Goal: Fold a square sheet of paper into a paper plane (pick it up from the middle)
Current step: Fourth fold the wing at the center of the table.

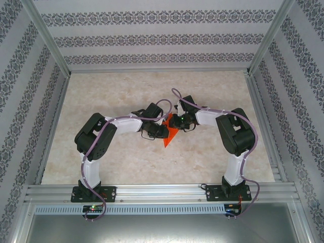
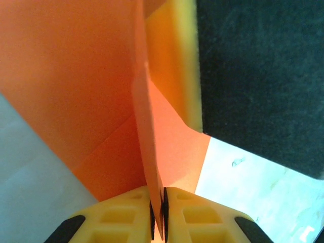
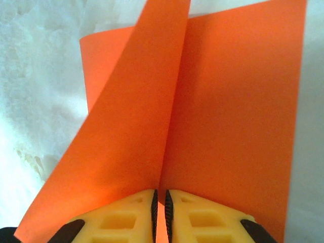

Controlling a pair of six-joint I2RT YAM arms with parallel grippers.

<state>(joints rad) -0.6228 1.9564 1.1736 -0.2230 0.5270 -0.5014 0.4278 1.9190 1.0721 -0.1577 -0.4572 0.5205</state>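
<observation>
**Left gripper** (image 2: 158,205), just left of the paper (image 1: 169,136): jaws clenched on a folded edge, with a crease running up from the pinch. **Paper:** part-folded, over the table (image 1: 126,162), between the two grippers. **Right gripper** (image 3: 161,197), just right of the paper: clamped on its fold line. For a clean crease, both pinches should probably sit on one line and pull evenly, without tearing.

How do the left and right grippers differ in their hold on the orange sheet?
The left gripper pinches a thin edge of the sheet between creased flaps; the right gripper pinches where two smooth panels meet. The left gripper reaches in from the left, the right gripper from the right. Both are shut on it.
</observation>
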